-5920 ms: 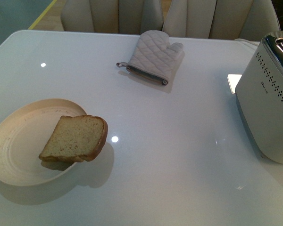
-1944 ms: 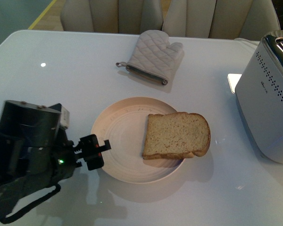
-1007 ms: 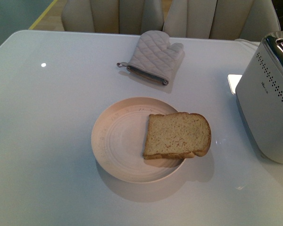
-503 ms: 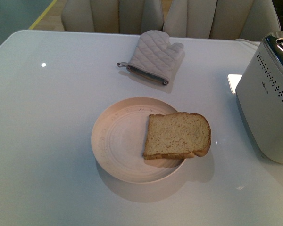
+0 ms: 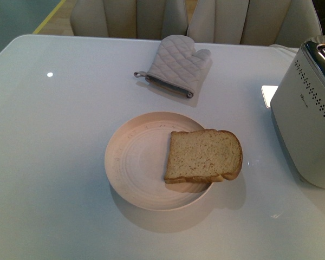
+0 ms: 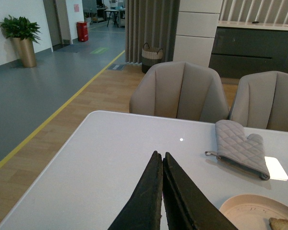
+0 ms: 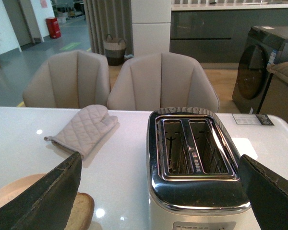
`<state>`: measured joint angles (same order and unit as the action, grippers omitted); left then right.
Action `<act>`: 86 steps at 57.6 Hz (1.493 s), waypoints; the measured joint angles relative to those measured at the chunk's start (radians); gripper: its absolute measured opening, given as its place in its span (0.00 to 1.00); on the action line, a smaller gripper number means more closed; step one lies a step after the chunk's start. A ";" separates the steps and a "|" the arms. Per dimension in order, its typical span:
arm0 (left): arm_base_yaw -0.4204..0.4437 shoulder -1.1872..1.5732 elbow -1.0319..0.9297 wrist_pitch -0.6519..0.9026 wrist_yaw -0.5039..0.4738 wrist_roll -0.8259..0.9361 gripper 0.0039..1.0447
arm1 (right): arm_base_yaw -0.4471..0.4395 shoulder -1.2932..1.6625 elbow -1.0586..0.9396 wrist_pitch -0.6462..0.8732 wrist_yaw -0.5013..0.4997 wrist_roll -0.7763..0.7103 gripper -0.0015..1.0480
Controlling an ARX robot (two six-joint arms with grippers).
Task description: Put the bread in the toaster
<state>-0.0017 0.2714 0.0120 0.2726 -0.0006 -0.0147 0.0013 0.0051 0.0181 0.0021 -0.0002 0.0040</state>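
The bread (image 5: 204, 155) lies flat in the round cream plate (image 5: 135, 162) near the middle of the white bench (image 5: 54, 130). It is the only thing in the plate, and it sits on the side nearest the toaster (image 5: 309, 114). Its rounded crust hangs just over the rim. The toaster stands on the bench at the robot's right, apart from the plate. A quilted grey oven mitt (image 5: 176, 65) lies farther back on the bench, well apart from the plate.

In the right wrist view the toaster's chrome top shows 2 long slots side by side, with wire guides inside them. The right end effector (image 7: 159, 159) is released, its 2 dark fingers (image 7: 43, 201) spread wide to either side of the toaster and touching nothing.

In the left wrist view the left end effector (image 6: 162, 158) is clenched, its 2 black fingers pressed together with nothing between them. It is above the bench, well away from the plate. Neither arm shows in the front view.
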 joint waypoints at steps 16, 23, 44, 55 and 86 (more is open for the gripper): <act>0.000 -0.076 0.000 -0.076 0.000 0.000 0.03 | 0.000 0.000 0.000 0.000 0.000 0.000 0.91; 0.000 -0.135 0.000 -0.150 0.000 0.000 0.03 | 0.000 0.000 0.000 0.000 0.000 0.000 0.91; 0.000 -0.265 0.000 -0.271 0.000 0.003 0.21 | 0.000 0.000 0.000 0.000 0.000 0.000 0.91; 0.000 -0.265 0.000 -0.271 0.001 0.003 0.55 | 0.028 0.023 0.018 -0.060 0.100 0.021 0.91; 0.000 -0.266 0.000 -0.272 0.000 0.005 0.93 | 0.301 0.955 0.229 0.340 0.264 0.200 0.91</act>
<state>-0.0017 0.0051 0.0124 0.0006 -0.0006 -0.0097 0.3023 0.9604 0.2474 0.3424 0.2634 0.2039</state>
